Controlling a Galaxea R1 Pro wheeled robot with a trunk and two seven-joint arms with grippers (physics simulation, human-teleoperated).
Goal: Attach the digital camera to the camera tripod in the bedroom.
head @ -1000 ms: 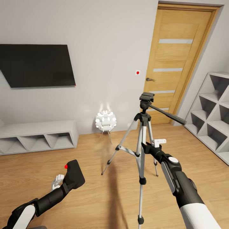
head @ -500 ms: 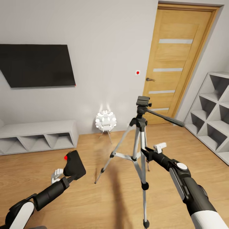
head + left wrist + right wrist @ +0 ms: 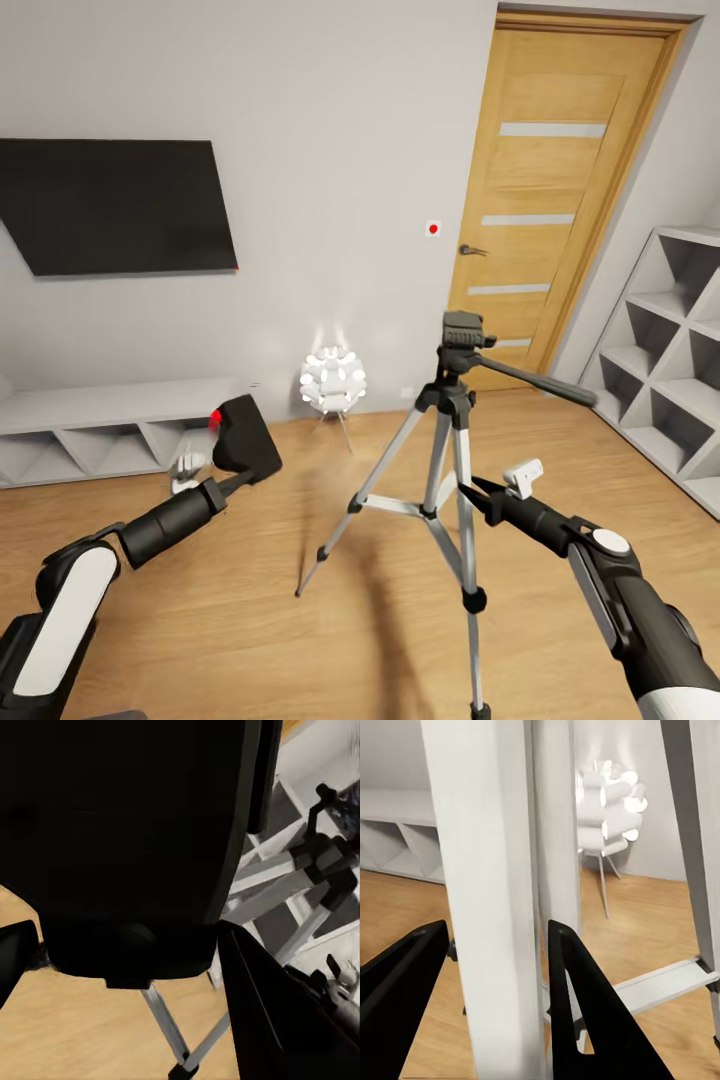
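The digital camera (image 3: 245, 440) is being carried in the left pincer (image 3: 215, 487), whose fingers are clamped on its lower body, and it is now being held higher and closer to the wall than a second ago, level with the low white shelf unit (image 3: 110, 430). It is still well apart from the camera tripod (image 3: 450, 440), whose black pan head (image 3: 462, 335) is standing empty above it and to its right.

The tripod is being steadied by the right pincer (image 3: 478, 493). In the right wrist view one silver leg (image 3: 491, 900) is being held between the two dark fingers (image 3: 577, 1005), which are set close against it. Over the last second the tripod has been shifted and tilted slightly, and is now being kept nearly upright.

By this judgement, the lift toward the head is under way, but the mounting is not yet done.

Open wood floor (image 3: 300, 640) is lying between the two arms, so a sideways path is free. The long handle (image 3: 535, 382) is jutting toward the white cube shelf (image 3: 680, 360), and the globe lamp (image 3: 333, 380) is standing behind, near the wall.
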